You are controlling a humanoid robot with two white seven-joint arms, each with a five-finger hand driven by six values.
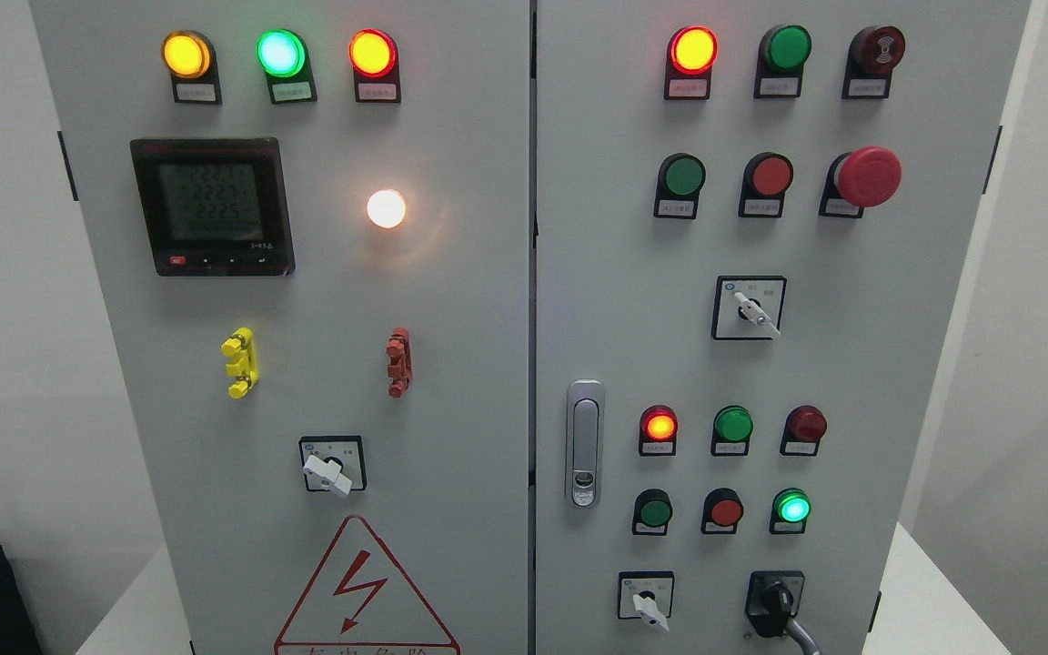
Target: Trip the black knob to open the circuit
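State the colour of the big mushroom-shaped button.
Red: the mushroom button, upper right in the head view.

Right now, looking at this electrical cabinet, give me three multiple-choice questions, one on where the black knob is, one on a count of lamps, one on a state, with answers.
1. Where is the black knob on the cabinet?
A. top left of the left door
B. bottom right of the right door
C. beside the digital meter

2. How many lamps are in the top row of the left door?
A. three
B. one
C. five

3. What state is the round lamp right of the digital meter in?
A. dark
B. covered by a hand
C. lit, glowing white

Answers:
1 B: the knob sits low on the right door, right of a white-handled selector.
2 A: a yellow lamp, a green lamp and a red lamp stand there.
3 C: it throws a bright glow on the panel.

Neither robot hand is in view.
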